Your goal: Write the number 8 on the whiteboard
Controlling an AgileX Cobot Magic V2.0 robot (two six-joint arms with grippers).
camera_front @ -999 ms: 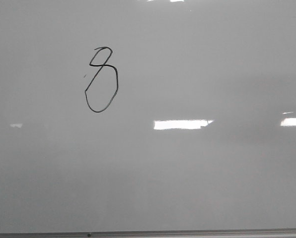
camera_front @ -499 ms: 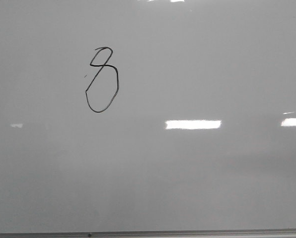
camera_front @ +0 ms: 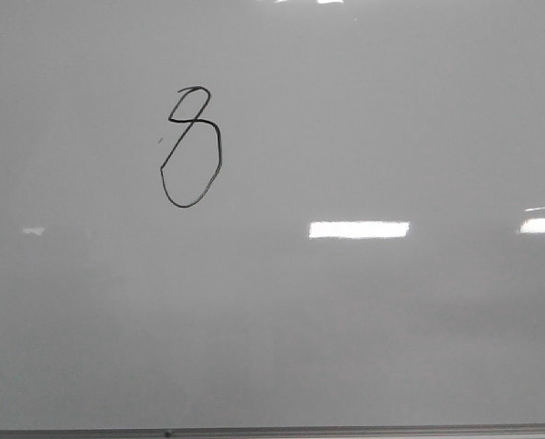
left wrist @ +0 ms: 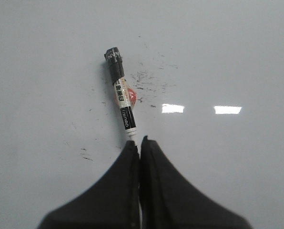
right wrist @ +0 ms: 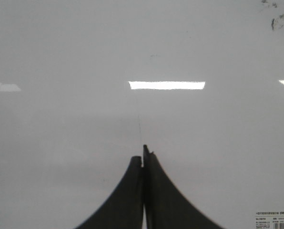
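Note:
The number 8 (camera_front: 196, 123) is drawn in thin black line on the upper left of the whiteboard (camera_front: 364, 320), which fills the front view. No gripper shows in the front view. In the left wrist view my left gripper (left wrist: 139, 142) is shut and empty near a black-and-white marker (left wrist: 121, 100). The marker lies beyond the jaws, its black cap pointing away over the whiteboard (left wrist: 228, 57). In the right wrist view my right gripper (right wrist: 144, 152) is shut and empty over the bare whiteboard (right wrist: 85, 52).
The board's thin grey bottom frame edge (camera_front: 346, 430) runs along the front. A tiny dark speck (camera_front: 160, 140) lies left of the 8. Faint ink smudges (left wrist: 147, 81) lie by the marker and at one corner (right wrist: 278, 19). A printed label (right wrist: 274, 219) is on the board.
In the front view the 8 has shifted very slightly right. The bright middle reflection has moved right and is now a full rectangle.

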